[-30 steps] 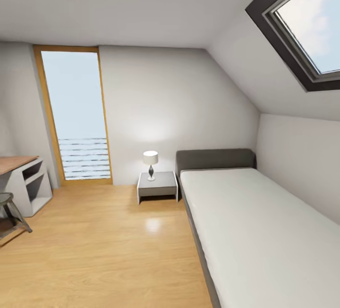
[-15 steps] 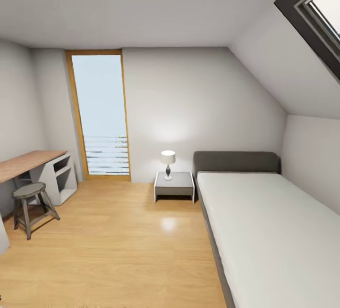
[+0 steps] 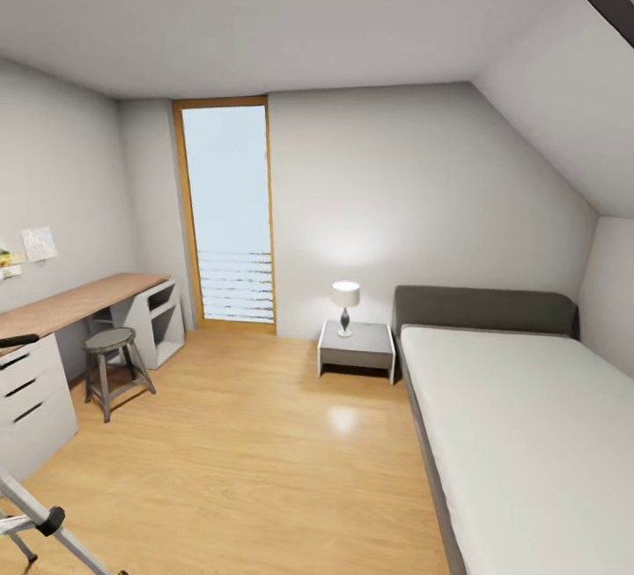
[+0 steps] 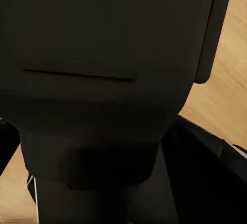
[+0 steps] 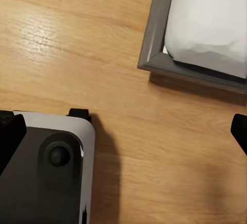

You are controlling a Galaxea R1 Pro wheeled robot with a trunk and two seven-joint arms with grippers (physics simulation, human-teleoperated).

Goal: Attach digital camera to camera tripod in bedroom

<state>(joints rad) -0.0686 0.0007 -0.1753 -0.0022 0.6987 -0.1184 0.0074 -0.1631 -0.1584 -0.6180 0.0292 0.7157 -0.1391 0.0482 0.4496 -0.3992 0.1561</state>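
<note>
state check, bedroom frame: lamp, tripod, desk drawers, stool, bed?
lamp: lit, upright on the nightstand
tripod: legs spread at the view's bottom left corner, head out of frame
desk drawers: shut
stool: upright on the floor beside the desk
bed: bare white mattress, nothing on it

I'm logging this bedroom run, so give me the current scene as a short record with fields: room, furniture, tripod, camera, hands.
room: bedroom, white walls, sloped ceiling, wood plank floor
door: tall glazed door with wooden frame on the far wall
desk side: wood-topped desk along the left wall, round stool in front of it
bed side: bed at right, nightstand beside its head with a lit lamp on top
camera tripod: silver legs with a black joint at the lower left edge of the head view
digital camera: not identifiable
hands: right open and empty, left cannot be told
</note>
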